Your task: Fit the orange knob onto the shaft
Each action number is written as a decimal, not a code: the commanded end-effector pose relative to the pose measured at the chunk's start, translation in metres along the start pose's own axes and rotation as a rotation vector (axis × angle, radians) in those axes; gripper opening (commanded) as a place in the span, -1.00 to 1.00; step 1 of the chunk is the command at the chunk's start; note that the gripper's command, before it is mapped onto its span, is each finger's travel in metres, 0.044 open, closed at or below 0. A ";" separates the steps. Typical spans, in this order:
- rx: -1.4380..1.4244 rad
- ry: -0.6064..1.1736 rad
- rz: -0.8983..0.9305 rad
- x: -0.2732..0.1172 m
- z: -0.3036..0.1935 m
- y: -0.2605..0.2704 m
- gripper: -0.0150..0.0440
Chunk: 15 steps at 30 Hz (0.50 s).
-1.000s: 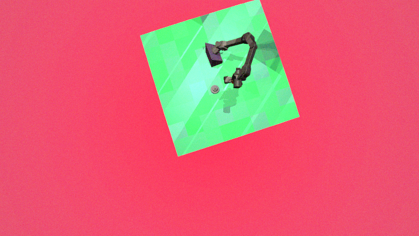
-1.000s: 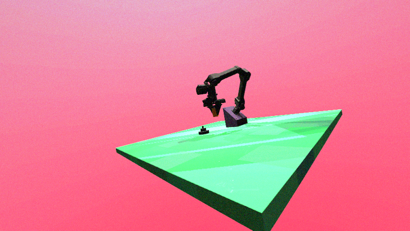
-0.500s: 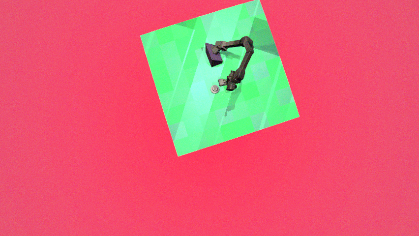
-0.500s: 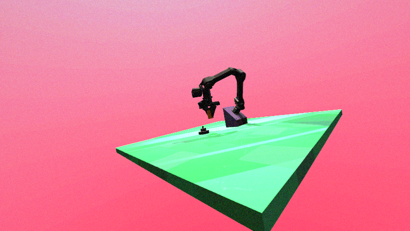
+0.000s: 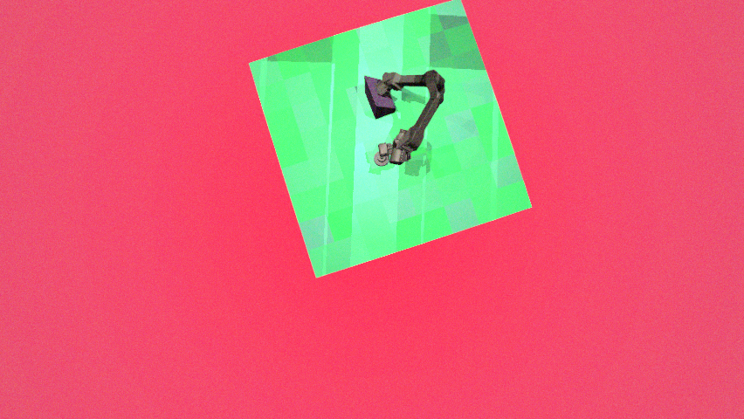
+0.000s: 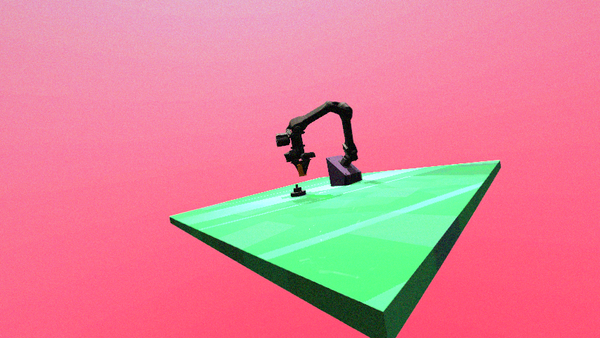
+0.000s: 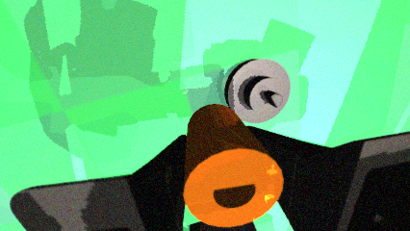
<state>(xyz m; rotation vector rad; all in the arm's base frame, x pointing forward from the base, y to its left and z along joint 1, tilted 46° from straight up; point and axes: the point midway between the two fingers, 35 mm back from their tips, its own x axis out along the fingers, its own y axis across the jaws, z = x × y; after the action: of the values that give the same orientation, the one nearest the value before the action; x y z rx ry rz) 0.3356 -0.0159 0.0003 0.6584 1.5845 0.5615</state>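
The orange knob (image 6: 300, 169) (image 7: 207, 164) is held between the fingers of my gripper (image 6: 301, 170) (image 7: 216, 136), which is shut on it. The D-shaped hole shows in the wrist view on the knob's near end, with its flat side toward the top of the frame. The round pedestal (image 5: 381, 161) (image 6: 298, 194) (image 7: 281, 77) stands on the table with its shaft (image 6: 296, 186) (image 7: 276, 99) upright. In the exterior view the knob is above the shaft with a gap between them, slightly to its right. The shaft's flat side cannot be made out. In the top view the arm hides the knob and part of the pedestal.
The green table (image 5: 338, 234) (image 6: 356, 268) carries the arm's purple base block (image 5: 379, 99) (image 6: 335, 172), which stands behind and to the right of the pedestal in the exterior view. Shadows of the arm fall beside the pedestal.
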 end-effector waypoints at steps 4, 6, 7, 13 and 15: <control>-0.026 -0.011 -0.003 0.003 0.003 -0.027 -0.49; -0.032 -0.011 -0.001 0.005 0.003 -0.034 -0.49; -0.035 -0.011 -0.001 0.006 0.003 -0.037 -0.49; -0.053 -0.012 0.005 0.011 0.003 -0.056 -0.49; -0.059 -0.012 0.006 0.014 0.002 -0.062 -0.49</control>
<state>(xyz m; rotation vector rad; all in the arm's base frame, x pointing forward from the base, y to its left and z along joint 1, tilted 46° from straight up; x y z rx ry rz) 0.3307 -0.0408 -0.0425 0.6370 1.5655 0.6013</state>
